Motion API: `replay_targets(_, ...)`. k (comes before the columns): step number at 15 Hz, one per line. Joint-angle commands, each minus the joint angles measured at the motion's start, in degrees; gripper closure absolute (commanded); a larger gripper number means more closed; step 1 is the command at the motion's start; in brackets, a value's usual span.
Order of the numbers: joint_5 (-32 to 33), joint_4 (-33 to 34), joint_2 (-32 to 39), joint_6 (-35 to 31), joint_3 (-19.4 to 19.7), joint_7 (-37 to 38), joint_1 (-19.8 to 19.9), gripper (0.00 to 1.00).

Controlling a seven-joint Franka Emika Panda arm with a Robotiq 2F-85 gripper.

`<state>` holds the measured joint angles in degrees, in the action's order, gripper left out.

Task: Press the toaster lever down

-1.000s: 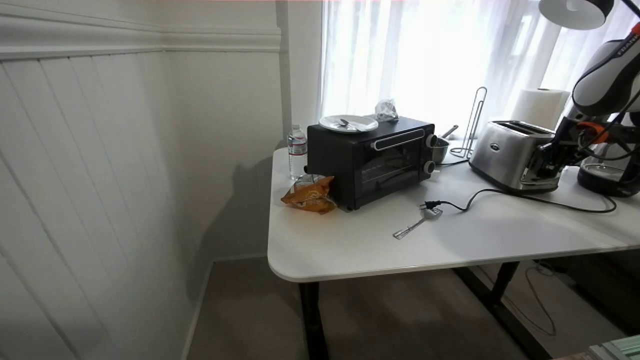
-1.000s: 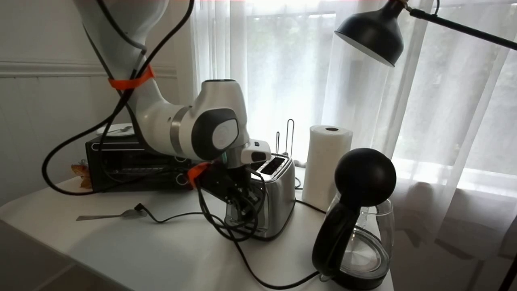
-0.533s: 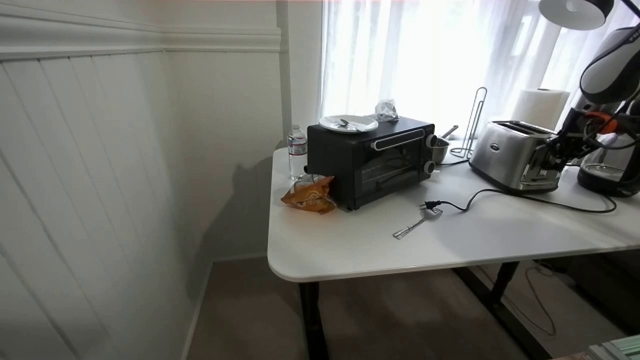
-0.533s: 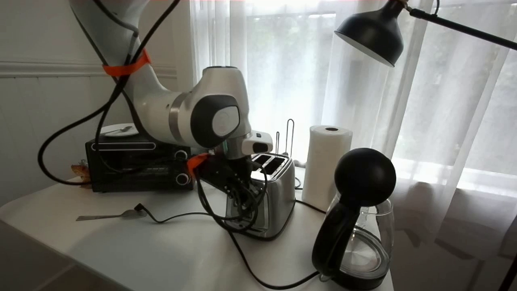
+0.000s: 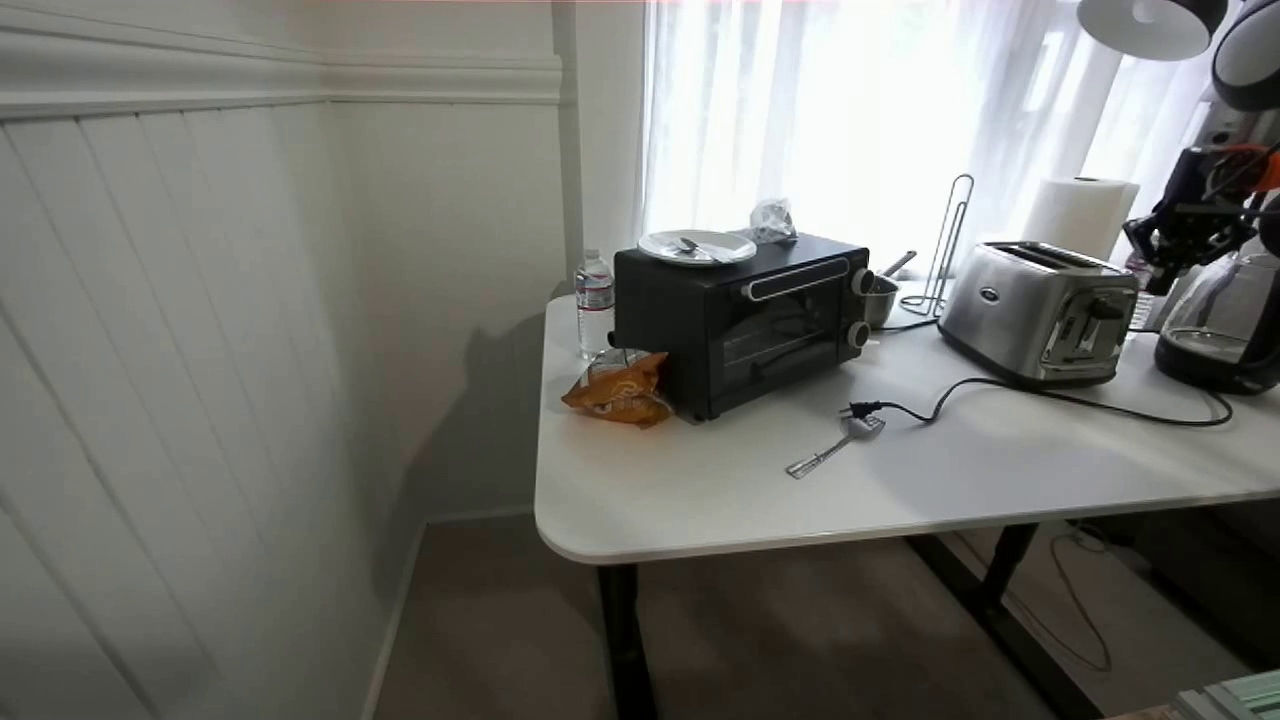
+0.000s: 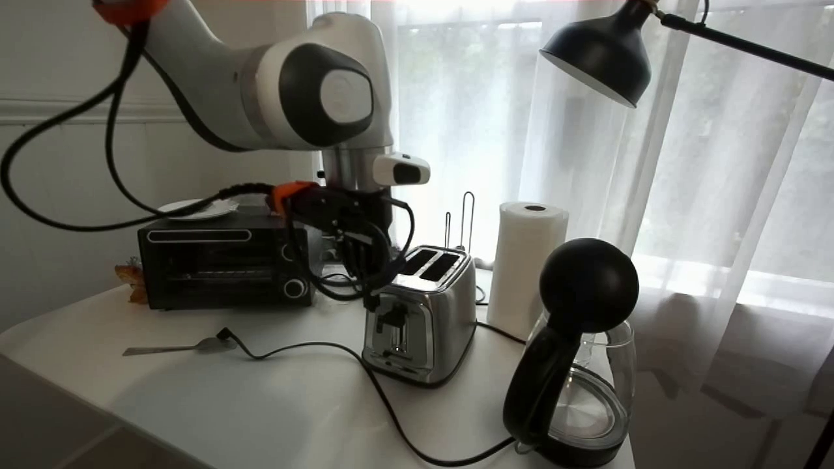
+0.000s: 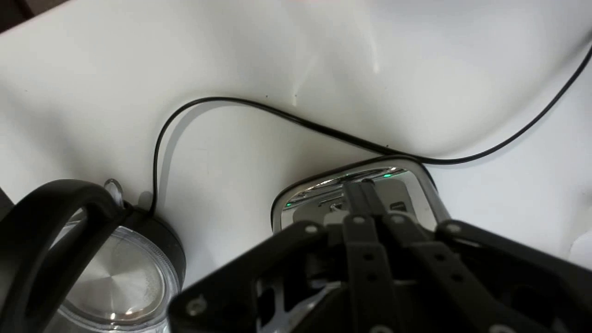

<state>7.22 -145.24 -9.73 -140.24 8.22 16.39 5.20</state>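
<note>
Gripper (image 7: 363, 186) looks pressed together to us, toaster (image 6: 422, 319) right near it and lower down, lever (image 5: 1107, 308) up, then the kettle (image 6: 560, 355) off to its side, and farther out we've got the black oven (image 5: 745, 325), well apart from it

toaster (image 5: 1025, 315): silver | lever (image 5: 1106, 309): black | jaws: black | oven (image 5: 740, 325): black | bag (image 5: 620, 392): orange

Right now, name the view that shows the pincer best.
The wrist view: the pincer is large and close there, its two fingers side by side and shut, in front of the toaster. Both exterior views show it smaller and dark, its fingers harder to tell apart; in an exterior view, dark cables crowd it.
</note>
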Motion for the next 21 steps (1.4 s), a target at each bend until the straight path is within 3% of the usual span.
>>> replay_targets(1, -0.51, -1.53, -9.77, 9.10, -3.58, 2.21, 0.60, 1.00)
replay_targets(3, -1.35, -1.24, -13.51, 13.23, -5.50, 2.92, 0.15, 1.00)
replay_targets(4, -1.95, -0.86, -15.07, 15.61, -6.40, 3.17, -0.11, 0.74)
replay_targets(6, -3.47, -0.35, -17.79, 18.87, -7.87, 3.31, -0.69, 0.68)
replay_targets(16, -14.98, 1.20, -27.05, 24.25, -10.01, -0.17, -5.51, 0.00)
replay_targets(21, -17.07, 1.18, -28.67, 24.10, -10.54, -1.41, -6.93, 0.00)
